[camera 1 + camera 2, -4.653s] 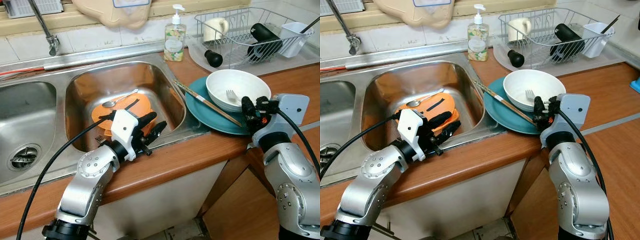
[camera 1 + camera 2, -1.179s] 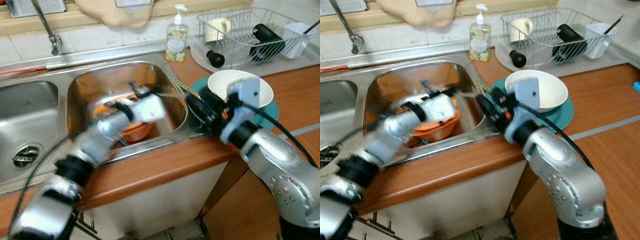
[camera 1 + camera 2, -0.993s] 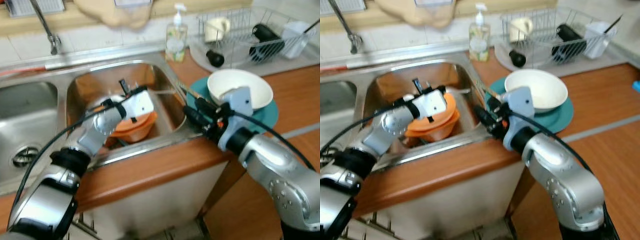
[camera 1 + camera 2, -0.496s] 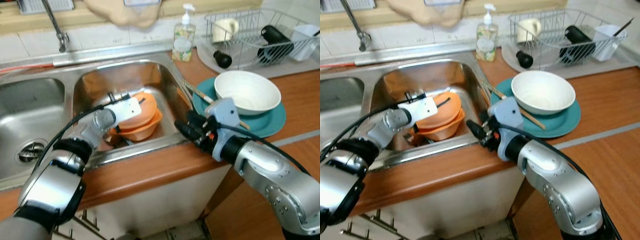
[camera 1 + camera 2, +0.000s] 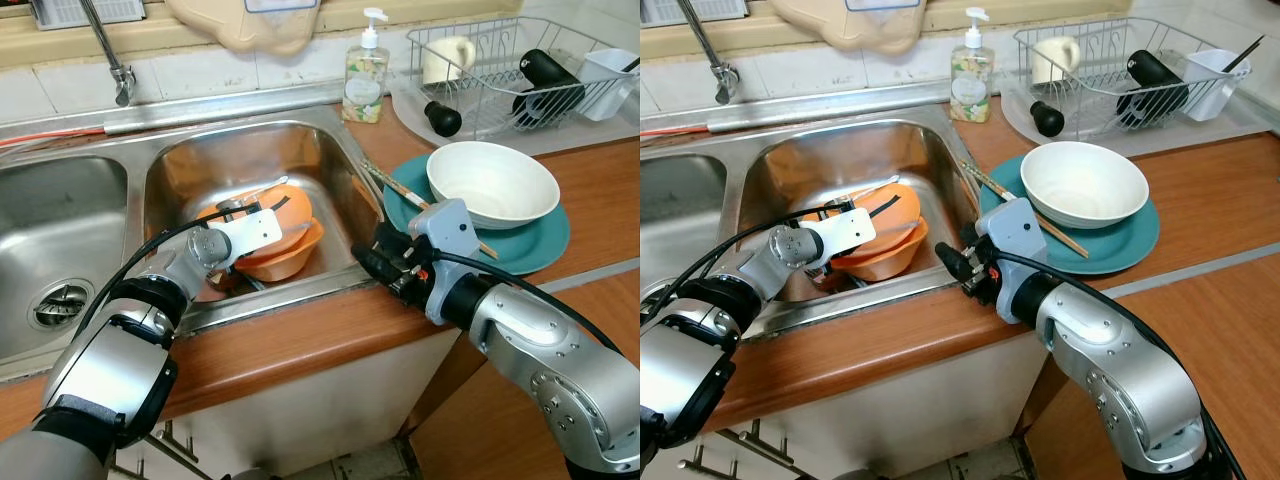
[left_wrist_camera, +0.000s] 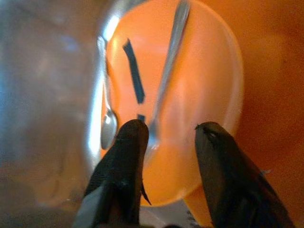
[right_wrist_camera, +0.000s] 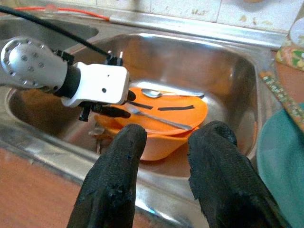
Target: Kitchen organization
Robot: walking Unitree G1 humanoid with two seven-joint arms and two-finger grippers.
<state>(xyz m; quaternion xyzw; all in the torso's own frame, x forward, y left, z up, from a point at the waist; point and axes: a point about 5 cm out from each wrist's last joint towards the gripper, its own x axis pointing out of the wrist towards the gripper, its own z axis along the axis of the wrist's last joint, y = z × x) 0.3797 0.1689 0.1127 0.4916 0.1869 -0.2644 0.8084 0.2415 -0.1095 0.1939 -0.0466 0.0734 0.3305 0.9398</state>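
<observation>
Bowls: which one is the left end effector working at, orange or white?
The orange bowl, down in the sink basin; the left end effector is open over its rim. The white bowl sits on the teal plate on the counter.

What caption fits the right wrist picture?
Open right gripper faces the orange bowl in the sink.

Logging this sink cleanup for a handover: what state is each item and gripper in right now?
left gripper: open, over the orange bowl
right gripper: open, at sink edge
orange bowl: in the sink, tilted, cutlery on it
white bowl: upright on teal plate
dish rack: loaded
</observation>
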